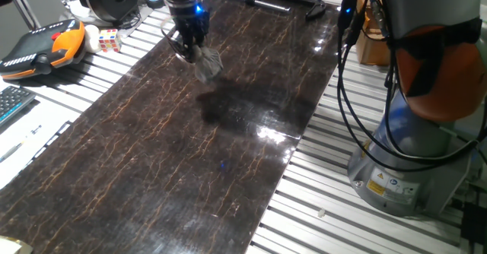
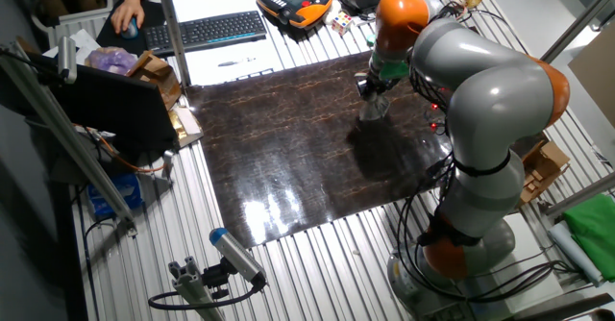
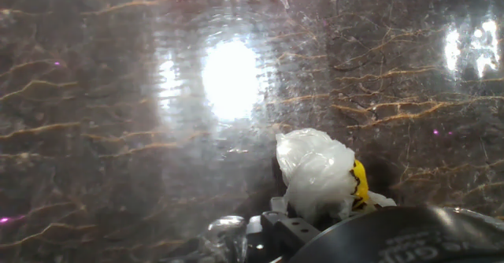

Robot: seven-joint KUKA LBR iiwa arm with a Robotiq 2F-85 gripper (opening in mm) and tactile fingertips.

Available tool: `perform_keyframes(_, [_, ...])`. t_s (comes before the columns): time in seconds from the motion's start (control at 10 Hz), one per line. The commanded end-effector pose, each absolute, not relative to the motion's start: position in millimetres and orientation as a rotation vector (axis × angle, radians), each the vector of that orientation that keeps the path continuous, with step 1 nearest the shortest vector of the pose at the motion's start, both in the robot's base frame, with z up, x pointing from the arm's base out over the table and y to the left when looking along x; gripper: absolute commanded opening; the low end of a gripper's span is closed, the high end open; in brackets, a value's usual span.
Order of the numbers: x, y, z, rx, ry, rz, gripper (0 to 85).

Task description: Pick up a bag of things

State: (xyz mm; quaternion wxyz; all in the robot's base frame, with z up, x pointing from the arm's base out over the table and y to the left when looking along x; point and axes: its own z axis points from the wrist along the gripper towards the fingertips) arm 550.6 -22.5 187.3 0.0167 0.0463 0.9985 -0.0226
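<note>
A: While the dark marbled surface (image 1: 228,155) lies bare beneath, where is the bag of things (image 1: 207,62)?

B: Hanging off it, pinched in the closed end effector (image 1: 194,50) near the far end.

A: How will it handle?

B: Light, soft, slippery, I'd judge. A gathered fold of plastic at the top suits best; the lumps could shift.

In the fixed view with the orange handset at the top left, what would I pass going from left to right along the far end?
Orange handset → small multicoloured cube → gripper holding the bag of things → robot base.
</note>
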Motion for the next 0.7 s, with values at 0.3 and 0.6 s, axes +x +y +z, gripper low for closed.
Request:
perform_keyframes(0.3, [541, -22, 198, 0.129, 3.099, -0.059, 0.7])
perform_keyframes(0.6, [538, -21, 199, 0.107, 3.100, -0.062, 0.7])
